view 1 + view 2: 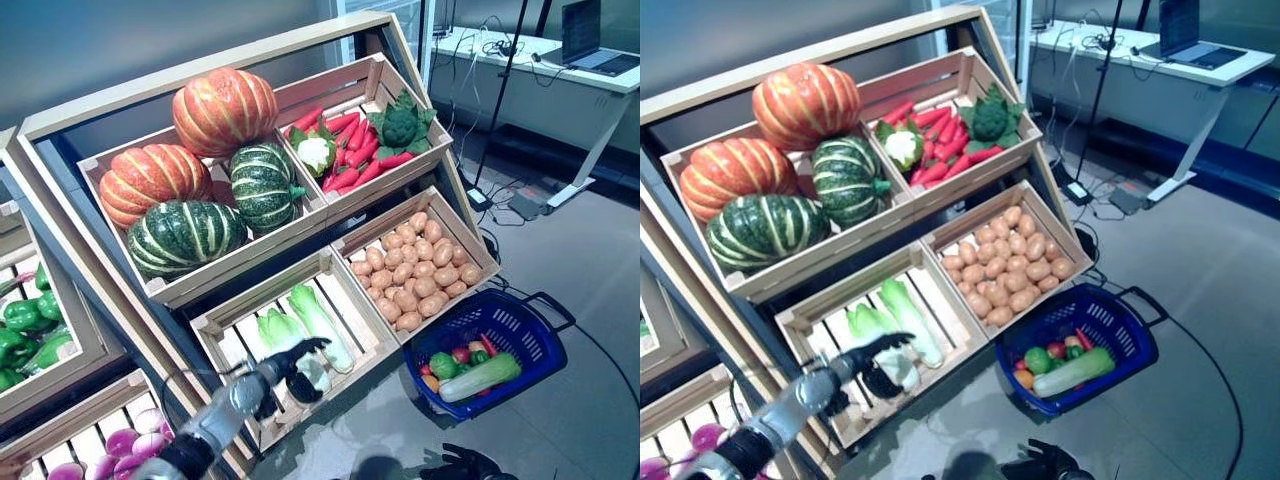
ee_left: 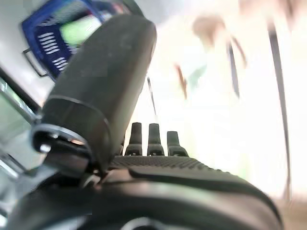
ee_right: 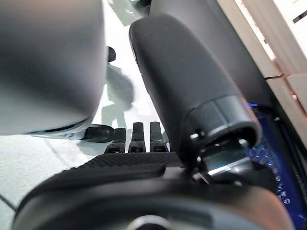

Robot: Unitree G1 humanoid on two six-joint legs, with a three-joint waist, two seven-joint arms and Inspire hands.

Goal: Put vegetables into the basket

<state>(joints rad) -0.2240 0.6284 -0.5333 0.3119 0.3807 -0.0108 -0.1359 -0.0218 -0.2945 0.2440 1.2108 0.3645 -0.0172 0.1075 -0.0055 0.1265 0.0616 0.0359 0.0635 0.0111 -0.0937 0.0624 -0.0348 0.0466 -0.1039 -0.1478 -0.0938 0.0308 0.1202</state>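
Two pale green cabbages lie in the lower left wooden crate of the sloped stand. My left hand reaches into that crate's front and moves over a white-stemmed cabbage, fingers straight and thumb raised, holding nothing. The blue basket stands on the floor to the right of the stand, with a long green vegetable, a green pepper and small red and orange pieces inside. My right hand hangs low near the floor in front of the basket, its fingers straight and empty.
The upper crates hold pumpkins and red chili peppers with cauliflower and broccoli. A crate of potatoes sits just above the basket. Green peppers and purple onions lie at the left. A desk and floor cables stand behind.
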